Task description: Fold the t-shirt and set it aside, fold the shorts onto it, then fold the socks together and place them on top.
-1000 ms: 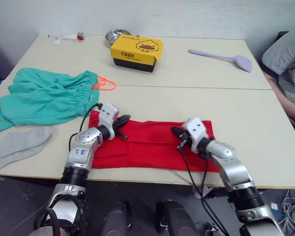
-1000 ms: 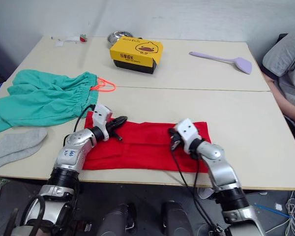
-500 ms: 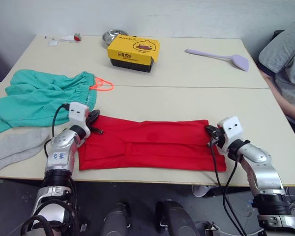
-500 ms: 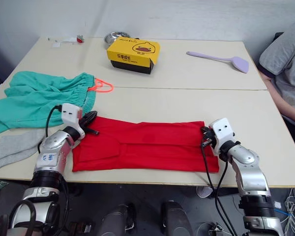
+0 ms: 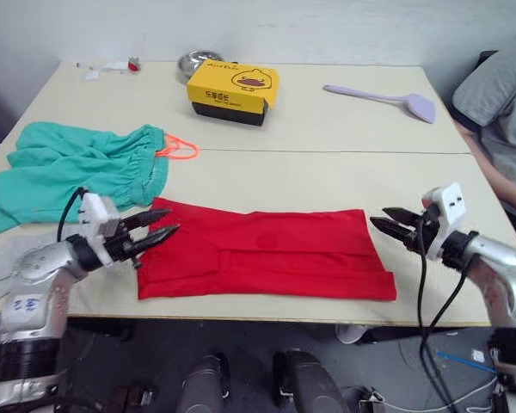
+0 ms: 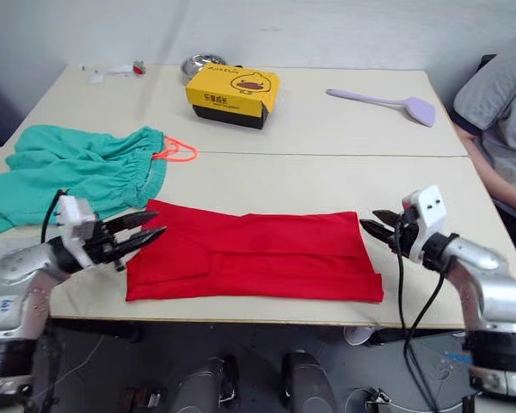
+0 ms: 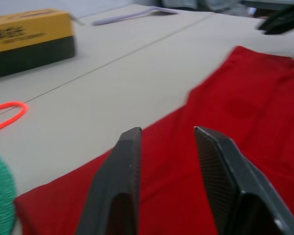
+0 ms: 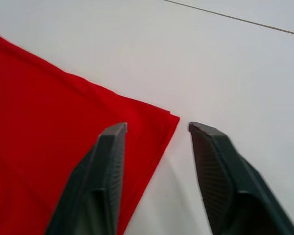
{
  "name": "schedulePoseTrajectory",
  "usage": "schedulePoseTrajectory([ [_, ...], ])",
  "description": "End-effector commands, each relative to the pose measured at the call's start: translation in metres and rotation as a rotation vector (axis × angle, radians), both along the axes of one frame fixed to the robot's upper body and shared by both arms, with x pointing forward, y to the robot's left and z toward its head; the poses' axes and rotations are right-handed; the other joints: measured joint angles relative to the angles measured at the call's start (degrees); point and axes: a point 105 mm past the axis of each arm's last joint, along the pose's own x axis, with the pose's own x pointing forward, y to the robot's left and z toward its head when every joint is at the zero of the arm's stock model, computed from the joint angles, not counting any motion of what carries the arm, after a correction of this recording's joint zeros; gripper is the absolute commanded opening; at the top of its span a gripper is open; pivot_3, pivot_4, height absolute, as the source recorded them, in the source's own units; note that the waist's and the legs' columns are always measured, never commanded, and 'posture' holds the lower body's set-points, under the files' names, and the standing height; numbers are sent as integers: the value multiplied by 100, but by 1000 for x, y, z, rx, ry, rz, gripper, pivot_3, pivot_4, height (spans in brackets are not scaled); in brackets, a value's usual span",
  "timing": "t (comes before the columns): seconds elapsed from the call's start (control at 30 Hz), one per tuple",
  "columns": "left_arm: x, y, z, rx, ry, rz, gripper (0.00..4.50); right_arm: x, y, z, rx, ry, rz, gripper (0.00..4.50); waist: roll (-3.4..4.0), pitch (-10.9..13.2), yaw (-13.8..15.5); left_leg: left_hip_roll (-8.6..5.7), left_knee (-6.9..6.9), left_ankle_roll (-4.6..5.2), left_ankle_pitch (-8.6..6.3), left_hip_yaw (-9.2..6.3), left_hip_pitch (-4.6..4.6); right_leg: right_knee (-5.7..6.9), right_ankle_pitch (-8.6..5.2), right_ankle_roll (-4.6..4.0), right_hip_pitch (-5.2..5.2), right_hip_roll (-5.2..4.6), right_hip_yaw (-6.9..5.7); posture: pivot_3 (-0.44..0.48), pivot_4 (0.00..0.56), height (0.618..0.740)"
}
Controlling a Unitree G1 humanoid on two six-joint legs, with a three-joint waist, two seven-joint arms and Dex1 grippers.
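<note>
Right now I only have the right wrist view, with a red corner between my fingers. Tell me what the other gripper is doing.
Observer: The left gripper is open at the t-shirt's left end. Its tips are over the cloth edge and it holds nothing.
Operator: Describe how the whole shirt lies.
Observer: It lies flat as one long folded band, running side to side along the near part of the table.
Operator: Report what sits past the left end.
Observer: The shorts lie unfolded there, with the waistband close to the t-shirt's back left corner.
</note>
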Motion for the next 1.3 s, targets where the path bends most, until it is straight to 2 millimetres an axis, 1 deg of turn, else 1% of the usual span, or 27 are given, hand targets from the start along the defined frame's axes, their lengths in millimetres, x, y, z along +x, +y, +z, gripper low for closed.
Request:
schedulePoseTrajectory([
  [0.03, -20, -13, 2, -4, 5, -107, 3206, 6, 7, 0, -43, 91, 90, 3430, -1, 0, -16, 1, -2, 0, 0, 0, 0, -2, -1, -3, -1, 0, 0, 0, 150, 740],
  [0.13, -26, -20, 1, -18, -6, -115, 4182, 22, 13, -5, -107, 178, 118, 4490, 0, 2, -20, 1, -2, 5, 4, -2, -7, -2, -1, -8, -8, 0, -2, 0, 150, 740],
  [0.17, -26, -22, 2, -27, -13, -116, 4481, 26, 14, -6, -121, 193, 121, 4500, 1, 3, -14, 1, -2, 7, 5, -3, -11, -2, -1, -9, -13, 0, -2, 0, 150, 740],
  [0.27, -33, -27, 4, -26, -26, -155, 4481, 37, 15, -13, -150, 262, 100, 4500, 2, 3, 0, 0, -2, 25, 15, -2, -17, -3, -1, -8, -18, -1, -2, 0, 150, 740],
  [0.33, -37, -28, 5, -27, -16, -172, 4481, 39, 16, -18, -173, 321, 106, 4500, 2, 3, 5, 0, -2, 23, 14, -2, -24, -6, -2, -8, -22, -1, -2, 0, 150, 740],
  [0.43, -40, -29, 6, -19, -18, -177, 4481, 40, 16, -24, -231, 364, 127, 4500, 3, 3, -3, 1, -2, 9, 12, 1, -28, -17, -6, -9, -23, -1, 0, 0, 150, 740],
  [0.53, -41, -27, 9, -13, -35, -160, 4500, 41, 24, -21, -228, 385, 174, 3907, 2, 3, -12, 1, -2, 10, 8, 3, -28, -23, -6, -8, -21, -1, 1, 0, 150, 740],
  [0.57, -41, -27, 10, -14, -42, -151, 4500, 44, 26, -18, -223, 373, 174, 3521, 2, 3, -14, 1, -2, 16, 4, 2, -28, -23, -6, -8, -21, -1, 0, 0, 150, 740],
  [0.6, -41, -27, 10, -16, -43, -147, 4500, 47, 28, -15, -227, 363, 176, 3248, 3, 3, -23, 2, -2, 33, -6, 2, -27, -22, -6, -8, -21, 0, 0, 0, 150, 740],
  [0.7, -40, -27, 9, -18, -56, -130, 4500, 49, 31, -12, -255, 358, 206, 2079, 3, 4, -28, 3, -1, 33, -5, 2, -25, -16, -6, -9, -21, 0, 0, 0, 150, 740],
  [0.73, -39, -26, 8, -21, -61, -121, 4500, 49, 33, -10, -263, 355, 223, 1780, 3, 4, -29, 2, -1, 33, -5, 2, -25, -16, -6, -9, -21, 0, 0, 0, 150, 740],
  [0.77, -39, -26, 8, -23, -66, -114, 4500, 50, 34, -9, -269, 350, 234, 1340, 4, 4, -29, 3, -1, 33, -5, 2, -25, -16, -6, -9, -21, 0, 0, 0, 150, 740],
  [0.8, -38, -26, 8, -26, -73, -106, 4500, 52, 36, -7, -277, 338, 239, 1060, 4, 4, -29, 2, -1, 33, -5, 2, -25, -16, -6, -9, -21, 0, 0, 0, 150, 740],
  [0.83, -37, -26, 8, -28, -78, -101, 4500, 54, 37, -5, -283, 325, 240, 678, 4, 4, -30, 2, -1, 33, -5, 2, -26, -17, -6, -9, -21, 0, 0, 0, 150, 740],
  [0.9, -34, -26, 9, -32, -98, -81, 4500, 66, 37, 4, -327, 255, 213, 14, 6, 6, -39, 2, -1, 33, -5, 3, -26, -17, -6, -9, -21, 0, 0, 0, 150, 740],
  [1.0, -29, -26, 9, -40, -122, -55, 4500, 90, 34, 20, -437, 91, 133, 14, 9, 8, -37, 1, 3, 33, -5, 5, -26, -13, -6, -9, -23, 0, 0, 0, 150, 740],
  [1.07, -26, -27, 7, -45, -125, -49, 4500, 105, 38, 33, -474, -36, 81, 14, 9, 8, -47, 0, 5, 21, 2, 6, -26, -11, -6, -9, -24, 0, 1, 0, 150, 740],
  [1.1, -25, -28, 6, -45, -128, -49, 4500, 110, 43, 37, -485, -82, 77, 14, 9, 7, -53, 0, 5, 2, 14, 7, -27, -12, -6, -9, -26, 0, 2, 0, 150, 740],
  [1.2, -20, -32, 6, -47, -136, -53, 4500, 117, 58, 42, -459, -180, 85, 14, 9, 8, -52, 1, 3, -2, 15, 7, -27, -12, -6, -9, -26, 2, 2, 0, 150, 740],
  [1.23, -18, -33, 7, -47, -138, -55, 4500, 118, 61, 43, -447, -202, 91, 14, 9, 8, -48, 1, 3, -4, 17, 7, -28, -12, -6, -9, -26, 3, 2, 0, 150, 740],
  [1.3, -15, -34, 8, -48, -140, -58, 4500, 121, 61, 43, -423, -233, 60, 14, 9, 8, -45, 1, 2, -3, 17, 8, -29, -10, -6, -8, -26, 4, 2, 0, 150, 740],
])
